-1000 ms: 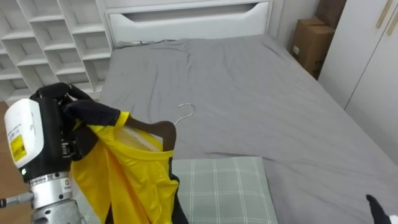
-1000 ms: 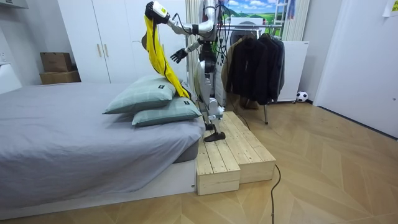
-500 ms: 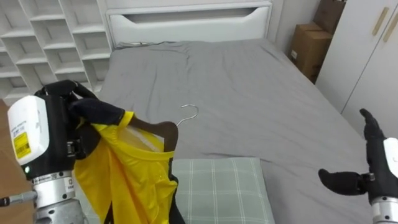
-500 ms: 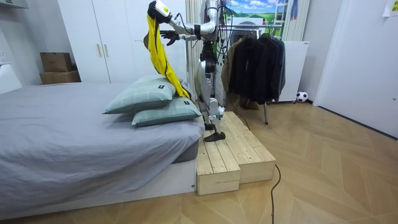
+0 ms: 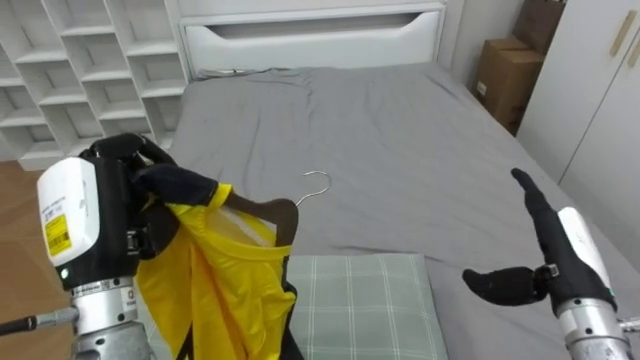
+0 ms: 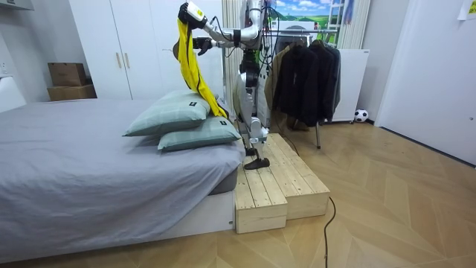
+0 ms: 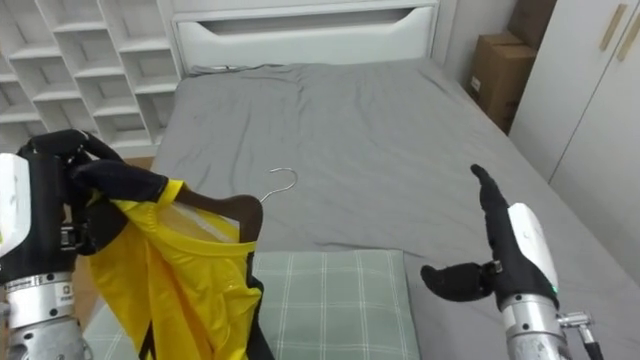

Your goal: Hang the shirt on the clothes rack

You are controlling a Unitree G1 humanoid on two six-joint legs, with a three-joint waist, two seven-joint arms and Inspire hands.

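A yellow garment (image 5: 225, 290) hangs on a dark wooden hanger (image 5: 275, 212) whose metal hook (image 5: 318, 185) points toward the bed. My left hand (image 5: 165, 182) is raised at the left and is shut on the hanger's end and the cloth over it. My right hand (image 5: 550, 265) is open at the lower right, fingers straight and thumb spread, well apart from the hanger. In the room view I stand on a wooden platform (image 6: 275, 182) beside the bed. The garment (image 6: 190, 59) dangles there from my raised left hand (image 6: 190, 13), with my right hand (image 6: 201, 42) well apart from it.
A grey bed (image 5: 400, 140) lies ahead, with a green checked pillow (image 5: 360, 305) below the garment. White cubby shelves (image 5: 80, 60) stand at the left, a cardboard box (image 5: 505, 70) and wardrobe doors (image 5: 600, 100) at the right. A clothes rack with dark jackets (image 6: 305, 74) stands behind me.
My right hand has risen from the lower right corner into full view and come toward the garment. My left hand keeps the hanger held up in about the same place.
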